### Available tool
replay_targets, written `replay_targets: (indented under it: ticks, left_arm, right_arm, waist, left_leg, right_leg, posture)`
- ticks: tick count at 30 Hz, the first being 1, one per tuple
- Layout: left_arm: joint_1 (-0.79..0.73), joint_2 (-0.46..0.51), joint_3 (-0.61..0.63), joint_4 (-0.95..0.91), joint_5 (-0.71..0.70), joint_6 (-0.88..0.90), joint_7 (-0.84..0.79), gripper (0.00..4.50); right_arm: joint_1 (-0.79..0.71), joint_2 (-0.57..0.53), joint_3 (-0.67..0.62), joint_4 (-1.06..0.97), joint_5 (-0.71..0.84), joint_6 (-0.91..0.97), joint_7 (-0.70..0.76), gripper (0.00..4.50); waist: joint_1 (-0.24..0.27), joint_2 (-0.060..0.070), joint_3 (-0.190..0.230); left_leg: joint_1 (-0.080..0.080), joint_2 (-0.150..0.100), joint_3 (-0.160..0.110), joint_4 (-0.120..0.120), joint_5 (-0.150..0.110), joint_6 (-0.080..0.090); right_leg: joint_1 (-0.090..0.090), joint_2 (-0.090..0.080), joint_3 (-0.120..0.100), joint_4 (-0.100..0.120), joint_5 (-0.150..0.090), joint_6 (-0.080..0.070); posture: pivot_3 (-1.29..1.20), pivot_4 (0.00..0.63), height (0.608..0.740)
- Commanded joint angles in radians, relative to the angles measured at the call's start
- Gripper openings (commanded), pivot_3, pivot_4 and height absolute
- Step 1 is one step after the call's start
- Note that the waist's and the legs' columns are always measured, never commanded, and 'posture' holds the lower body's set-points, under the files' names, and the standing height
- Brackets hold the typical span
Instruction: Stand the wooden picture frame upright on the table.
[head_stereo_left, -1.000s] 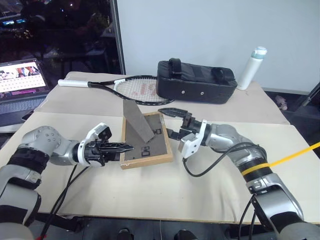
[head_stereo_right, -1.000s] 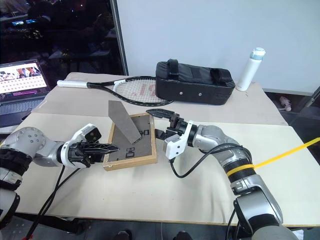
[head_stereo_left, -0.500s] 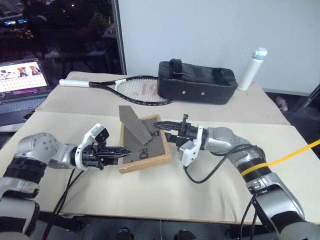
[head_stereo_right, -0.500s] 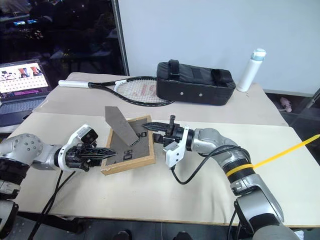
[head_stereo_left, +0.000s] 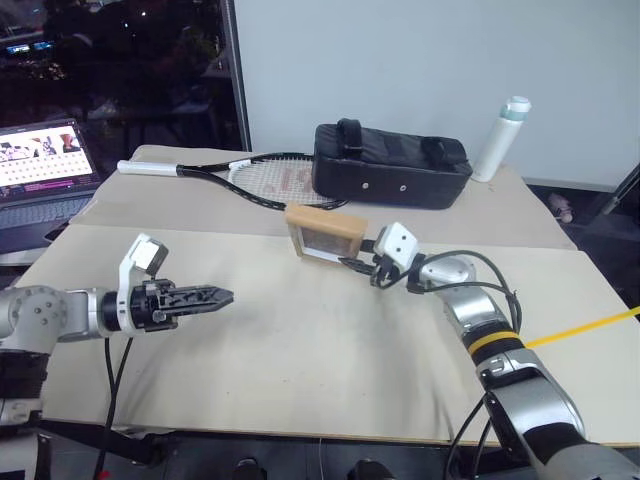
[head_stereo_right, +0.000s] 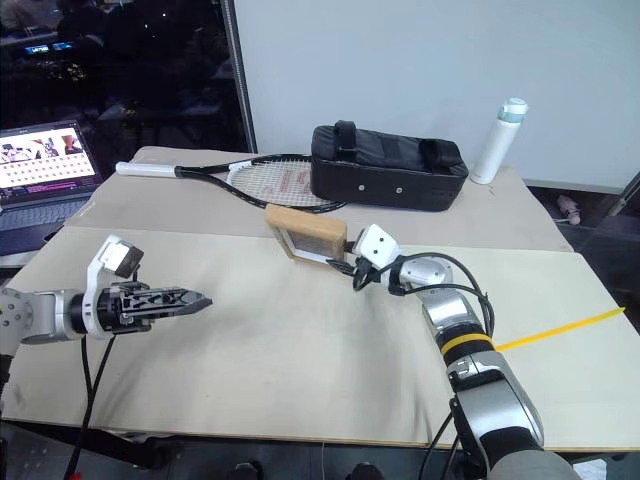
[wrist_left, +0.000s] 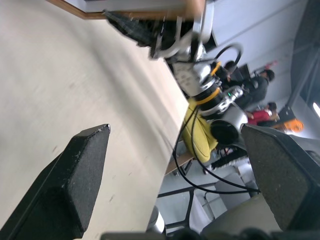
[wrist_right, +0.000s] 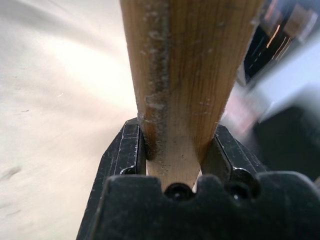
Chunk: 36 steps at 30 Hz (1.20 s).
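On the table (head_stereo_left: 300, 340), right hand (head_stereo_left: 362, 266) clamps the upright wooden picture frame (head_stereo_left: 326, 232), long axis vertical.

A lab or office: laptop (head_stereo_left: 40, 160), cabled test table (head_stereo_left: 300, 350), people seated behind.

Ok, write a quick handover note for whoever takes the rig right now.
Right end effector: shut on the wooden picture frame, clamping its edge.
Left end effector: open, holding nothing, apart from the frame over the table.
Frame: raised on edge mid-table, in front of the black case.
Done: frame lifted upright.
Left: settle it on its stand, release, check that it stands alone.
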Motion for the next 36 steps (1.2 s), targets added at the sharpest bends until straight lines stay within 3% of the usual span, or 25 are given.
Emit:
replay_targets:
  ticks: [1,9,14,23,30,36]
  left_arm:
    - [0.017,-0.01,0.059,-0.067,0.006,-0.02,0.024,4.5]
    - [0.058,-0.049,0.094,-0.127,0.026,-0.026,0.086,4.5]
    - [0.086,-0.067,0.051,-0.205,0.047,-0.046,0.073,4.5]
    - [0.066,-0.093,0.051,-0.167,0.076,-0.067,0.056,4.5]
    - [0.135,-0.098,0.01,-0.227,0.168,-0.165,0.043,4.5]
    - [0.145,-0.106,-0.022,-0.222,0.21,-0.21,0.034,4.5]
  right_arm:
    - [-0.045,0.016,-0.081,-0.045,0.129,0.277,0.061,1.26]
    - [-0.053,0.014,-0.11,0.016,0.133,0.566,0.042,1.26]
    - [-0.046,0.027,-0.084,0.025,0.128,0.638,0.107,1.26]
    - [-0.075,0.039,-0.049,0.011,0.127,0.78,0.215,1.26]
    - [-0.047,0.038,0.01,-0.049,0.133,0.869,0.323,1.26]
    - [-0.043,0.05,0.013,-0.048,0.107,0.852,0.3,1.26]
  waist:
    - [0.0,0.0,0.0]
    - [0.0,0.0,0.0]
    - [0.001,0.0,0.0]
    - [-0.01,0.0,0.0]
    - [-0.023,0.0,0.0]
    - [-0.025,0.0,-0.001]
  left_leg:
    - [0.0,0.0,0.0,0.0,0.0,0.0]
    - [0.0,0.0,0.0,0.0,0.0,0.0]
    - [0.0,0.0,0.0,-0.001,0.0,0.0]
    - [0.001,0.0,0.0,-0.002,0.0,0.0]
    - [0.002,0.0,0.0,-0.004,0.0,0.0]
    - [0.002,0.0,0.0,-0.004,0.0,0.0]
  right_leg:
    - [0.0,0.0,0.0,0.0,0.0,0.0]
    - [-0.001,0.0,0.0,0.0,-0.002,0.003]
    - [0.0,0.0,0.0,-0.002,-0.002,0.003]
    - [0.0,0.0,0.0,-0.001,-0.002,0.003]
    - [0.001,0.0,0.0,-0.002,-0.003,0.003]
    - [0.001,0.0,0.0,-0.002,-0.003,0.003]
  posture:
    - [0.0,0.15,0.677]
    - [0.0,0.15,0.677]
    - [0.0,0.15,0.677]
    - [0.0,0.15,0.677]
    - [0.0,0.15,0.677]
    - [0.0,0.15,0.677]
